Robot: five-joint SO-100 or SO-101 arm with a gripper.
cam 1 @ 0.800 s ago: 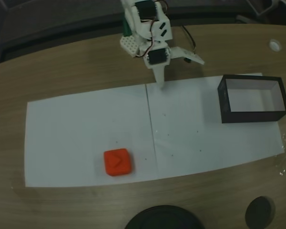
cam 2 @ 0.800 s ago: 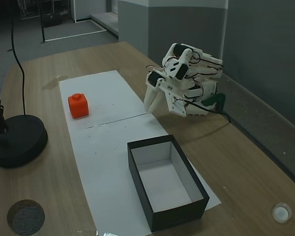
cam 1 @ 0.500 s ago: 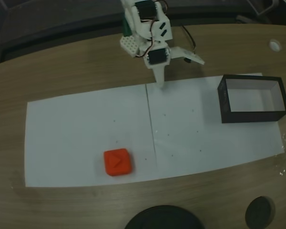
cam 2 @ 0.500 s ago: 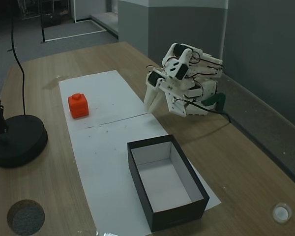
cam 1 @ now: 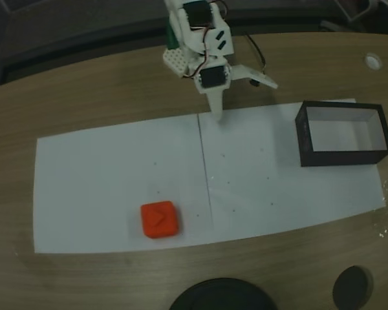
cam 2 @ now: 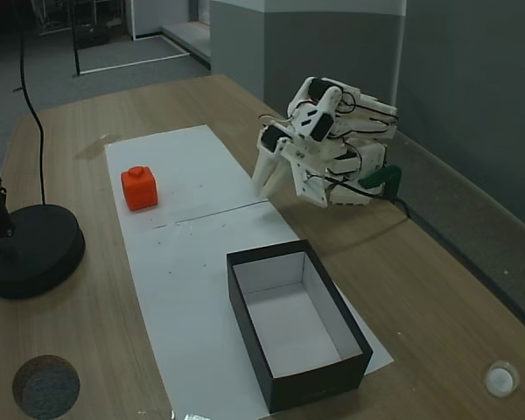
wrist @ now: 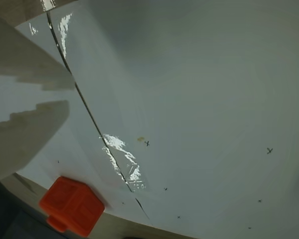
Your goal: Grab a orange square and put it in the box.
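orange square [cam 1: 160, 219] on paper, well apart from tool [cam 1: 218, 115]; tool empty, fully shut; arm folded, tips down.

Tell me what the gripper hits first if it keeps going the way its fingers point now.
Most likely the white paper: the gripper points down at the sheet's far edge near the seam. The orange square and the box lie well off that line. Exact depth is unclear.

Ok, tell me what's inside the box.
Nothing is visible inside the box: in a fixed view its pale floor is bare. Its near wall hides a strip of that floor. The orange square sits apart on the white paper.
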